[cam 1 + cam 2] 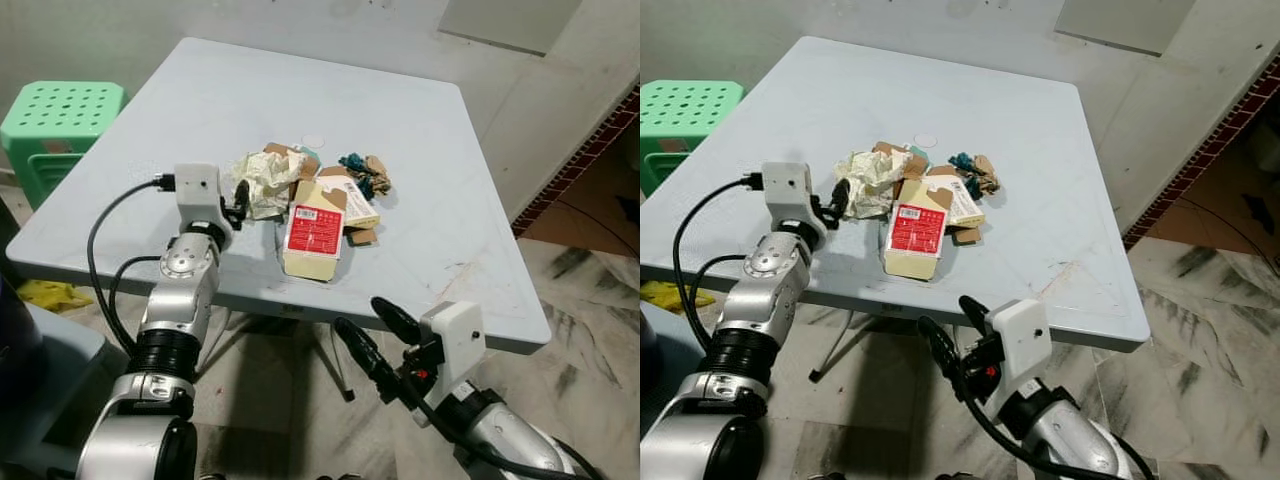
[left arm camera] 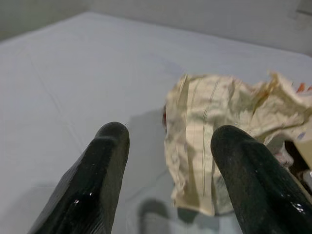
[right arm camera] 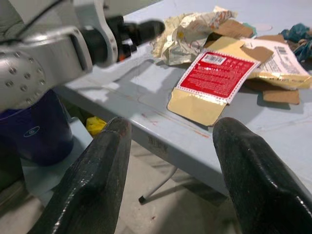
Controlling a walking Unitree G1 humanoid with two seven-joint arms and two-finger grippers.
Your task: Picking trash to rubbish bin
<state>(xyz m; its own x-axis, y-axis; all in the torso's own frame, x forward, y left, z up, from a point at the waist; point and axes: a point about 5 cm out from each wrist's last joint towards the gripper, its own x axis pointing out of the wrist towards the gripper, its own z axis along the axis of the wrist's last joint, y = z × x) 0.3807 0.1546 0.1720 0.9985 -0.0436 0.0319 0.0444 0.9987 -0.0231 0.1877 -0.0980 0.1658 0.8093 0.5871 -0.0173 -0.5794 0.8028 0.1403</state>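
Fingers of the left gripper (image 2: 168,180) are spread apart with nothing between them, raised over the pale grey square table (image 1: 450,130) and aimed at the trash pile. Fingers of the right gripper (image 3: 173,180) are likewise parted and empty, held above and in front of the table's near edge, pointing toward the pile; this arm looks parked clear so the left can work.

Largest item beyond the left fingers: a flattened red-and-tan cardboard carton (image 1: 314,232), lying flat and reaching close to the near edge. It is the nearest piece ahead of the right fingers.

Next: a crumpled cream sheet of lined paper (image 2: 219,131), directly ahead of the left fingers, its near fold lying partly behind one fingertip in the left wrist view. Probable first target, since the open span already lines up with it.

Smaller: a white printed box (image 1: 352,200) overlapped by the carton; brown cardboard scraps (image 1: 362,237) beside it; a dark teal wrapper tangle (image 1: 357,166) farther off.

Well to the left of the left fingers stands a green perforated plastic stool (image 1: 62,115). A dark blue container (image 3: 36,129) sits on a low grey-blue stand under the left arm; whether it is the rubbish bin cannot be told.
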